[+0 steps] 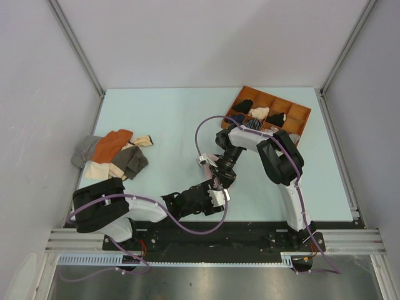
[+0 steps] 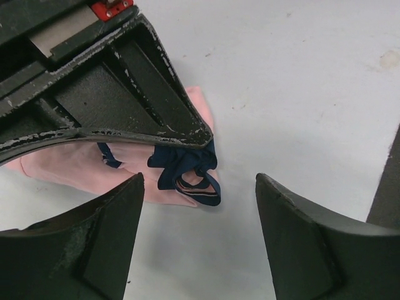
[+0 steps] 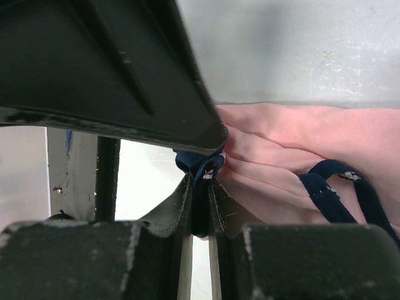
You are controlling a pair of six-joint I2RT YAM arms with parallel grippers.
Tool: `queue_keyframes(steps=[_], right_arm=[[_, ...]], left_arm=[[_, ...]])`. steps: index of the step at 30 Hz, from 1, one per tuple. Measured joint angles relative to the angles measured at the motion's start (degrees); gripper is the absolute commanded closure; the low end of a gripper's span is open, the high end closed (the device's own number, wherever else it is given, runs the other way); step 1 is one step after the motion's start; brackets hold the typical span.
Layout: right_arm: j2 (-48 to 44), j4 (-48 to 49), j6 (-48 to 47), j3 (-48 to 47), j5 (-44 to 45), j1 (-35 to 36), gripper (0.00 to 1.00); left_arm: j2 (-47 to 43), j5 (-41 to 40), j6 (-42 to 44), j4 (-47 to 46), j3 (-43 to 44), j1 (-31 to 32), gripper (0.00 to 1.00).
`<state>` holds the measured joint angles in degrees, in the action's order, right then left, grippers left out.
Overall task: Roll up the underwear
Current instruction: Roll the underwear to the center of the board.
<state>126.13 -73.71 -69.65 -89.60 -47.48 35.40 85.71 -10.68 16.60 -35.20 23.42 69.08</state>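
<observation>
I see R jaws pinching navy edging of the underwear (image 3: pixel 294 134); pink fabric lies bunched on the surface (image 2: pixel 312 75), near-centre, btwn both arms. L jaws spread wide, hovering by its navy end.

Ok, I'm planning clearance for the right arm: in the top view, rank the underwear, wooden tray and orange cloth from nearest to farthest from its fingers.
1. The underwear, pinched in the right fingers, mid-table.
2. The wooden tray, back right of the table.
3. The orange cloth, in the left pile.
</observation>
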Motion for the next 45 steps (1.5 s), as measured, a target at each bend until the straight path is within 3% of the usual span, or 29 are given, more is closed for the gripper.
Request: queue_keyframes(steps=[8,11,12,18,20,31,39,45], right_arm=[[0.1,-0.1,0.0,-0.1,0.0,0.0,0.85],[0.3,-0.2,0.0,-0.1,0.0,0.0,0.84],[0.4,-0.2,0.0,-0.2,0.0,0.0,0.84],[0.7,-0.2,0.2,-0.3,0.0,0.0,0.80],[0.7,-0.3,0.4,-0.3,0.1,-0.1,0.77],[0.3,-0.1,1.1,-0.8,-1.8,-2.4,0.58],[-5.2,1.9,3.5,-2.7,-2.4,-8.3,0.56],[-10.6,5.6,3.6,-0.2,-2.3,-12.3,0.54]], left_arm=[[2.5,2.3,0.0,0.2,1.2,-3.4,0.31],[3.0,3.2,0.0,0.2,1.5,-4.1,0.44],[3.2,3.5,0.0,0.3,1.7,-4.3,0.55],[4.3,6.9,-0.5,2.6,4.1,-5.6,0.94],[4.3,8.3,-1.0,3.4,4.4,-6.2,1.00],[3.8,18.8,-6.2,6.5,5.2,-11.6,0.99],[3.4,27.5,-12.3,9.6,6.1,-17.0,1.00],[7.5,37.4,-17.9,17.1,12.9,-24.0,0.99]])
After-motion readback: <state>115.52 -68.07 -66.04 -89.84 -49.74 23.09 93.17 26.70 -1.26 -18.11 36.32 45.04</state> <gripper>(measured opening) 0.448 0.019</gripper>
